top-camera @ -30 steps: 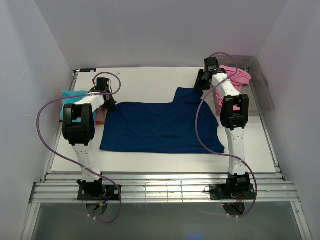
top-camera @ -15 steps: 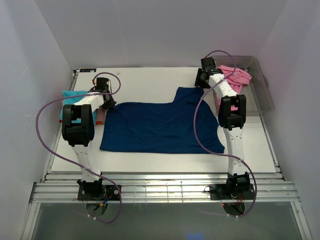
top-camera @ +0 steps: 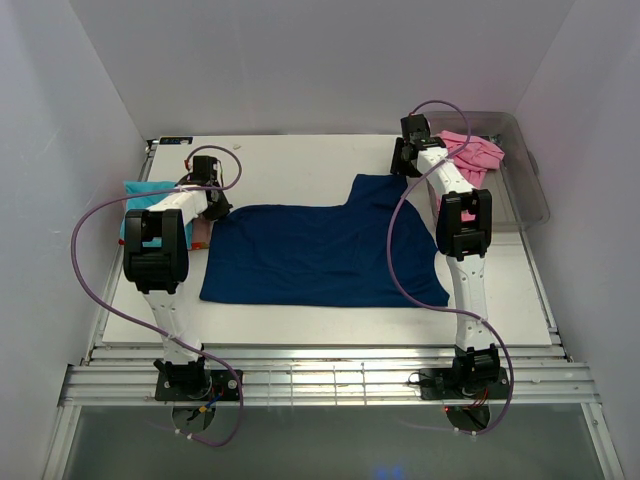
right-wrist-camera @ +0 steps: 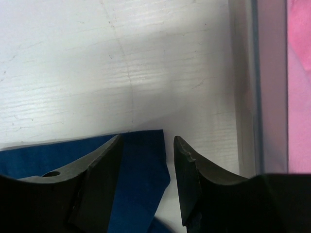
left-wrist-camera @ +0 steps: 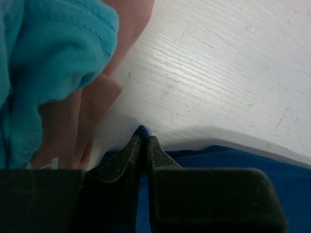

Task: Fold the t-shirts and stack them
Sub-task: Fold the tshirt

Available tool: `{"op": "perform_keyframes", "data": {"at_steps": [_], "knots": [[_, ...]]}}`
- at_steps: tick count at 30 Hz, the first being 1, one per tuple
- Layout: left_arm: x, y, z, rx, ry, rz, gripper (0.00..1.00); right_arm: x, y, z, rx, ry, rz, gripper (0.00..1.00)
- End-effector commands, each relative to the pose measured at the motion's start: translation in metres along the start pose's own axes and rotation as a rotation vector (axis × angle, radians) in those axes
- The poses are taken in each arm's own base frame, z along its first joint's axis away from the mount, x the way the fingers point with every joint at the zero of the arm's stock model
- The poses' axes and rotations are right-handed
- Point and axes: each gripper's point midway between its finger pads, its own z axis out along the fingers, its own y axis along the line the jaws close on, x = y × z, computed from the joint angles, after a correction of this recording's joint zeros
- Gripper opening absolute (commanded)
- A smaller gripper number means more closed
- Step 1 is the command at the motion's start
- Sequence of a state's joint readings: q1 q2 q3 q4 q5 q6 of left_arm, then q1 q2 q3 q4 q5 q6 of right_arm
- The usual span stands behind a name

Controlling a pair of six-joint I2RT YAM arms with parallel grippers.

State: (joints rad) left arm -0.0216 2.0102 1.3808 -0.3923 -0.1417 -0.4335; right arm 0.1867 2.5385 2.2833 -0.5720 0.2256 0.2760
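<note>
The tub (top-camera: 532, 192), right of the navy shirt (top-camera: 320, 255), holds the pink shirt (top-camera: 475, 150). The left gripper (left-wrist-camera: 142, 141) pinches the navy shirt's left corner. The right gripper (right-wrist-camera: 146, 139) has its fingers spread over the far corner. The turquoise shirt (top-camera: 145, 195) lies at its left.

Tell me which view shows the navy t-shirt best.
Top external: nearly the whole navy t-shirt lies spread flat on the table, outline clear. Left wrist and right wrist each show only a small blue corner of it.

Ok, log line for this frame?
left gripper: shut on navy t-shirt edge | right gripper: open, at its far corner | shirt: flat on table
</note>
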Motion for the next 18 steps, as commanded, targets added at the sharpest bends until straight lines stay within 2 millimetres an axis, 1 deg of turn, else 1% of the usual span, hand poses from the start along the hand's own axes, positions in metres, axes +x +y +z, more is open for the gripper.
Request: {"op": "perform_keyframes", "data": {"at_steps": [1, 3, 4, 7, 9, 10, 11, 13, 14, 15, 16, 17, 18], "knots": [[-0.022, -0.002, -0.027, 0.019, -0.062, 0.0, 0.2, 0.015, -0.022, 0.002, 0.059, 0.061, -0.016, 0.53], [-0.021, -0.003, -0.026, 0.021, -0.06, -0.002, 0.2, 0.022, -0.022, 0.004, 0.054, 0.085, -0.019, 0.53], [-0.021, -0.003, -0.026, 0.025, -0.06, -0.003, 0.2, 0.03, -0.022, 0.005, 0.052, 0.11, -0.019, 0.53], [-0.021, -0.004, -0.025, 0.027, -0.059, -0.006, 0.2, 0.039, -0.018, 0.007, 0.032, 0.141, -0.021, 0.52], [-0.024, -0.004, -0.026, 0.025, -0.065, -0.002, 0.2, 0.043, -0.017, 0.009, 0.021, 0.154, -0.018, 0.47], [-0.026, -0.004, -0.026, 0.025, -0.068, 0.0, 0.2, 0.046, -0.015, 0.01, 0.011, 0.161, -0.018, 0.43], [-0.028, -0.005, -0.026, 0.024, -0.075, 0.004, 0.2, 0.047, -0.015, 0.011, 0.01, 0.163, -0.018, 0.31], [-0.03, -0.004, -0.025, 0.017, -0.079, 0.014, 0.2, 0.049, -0.015, 0.013, 0.011, 0.166, -0.014, 0.19], [-0.032, -0.003, -0.024, 0.01, -0.081, 0.016, 0.2, 0.048, -0.015, 0.014, 0.013, 0.162, -0.014, 0.1], [-0.035, -0.004, -0.024, 0.011, -0.087, 0.016, 0.19, 0.047, -0.015, 0.014, 0.017, 0.158, -0.01, 0.08], [-0.036, -0.005, -0.023, 0.007, -0.088, 0.019, 0.18, 0.045, -0.017, 0.013, 0.026, 0.151, -0.011, 0.08], [-0.037, -0.003, -0.021, 0.0, -0.089, 0.018, 0.16, 0.041, -0.017, 0.012, 0.028, 0.139, -0.008, 0.08], [-0.044, -0.003, -0.022, -0.01, -0.103, 0.017, 0.11, 0.034, -0.016, 0.01, 0.023, 0.112, -0.004, 0.08]]}}
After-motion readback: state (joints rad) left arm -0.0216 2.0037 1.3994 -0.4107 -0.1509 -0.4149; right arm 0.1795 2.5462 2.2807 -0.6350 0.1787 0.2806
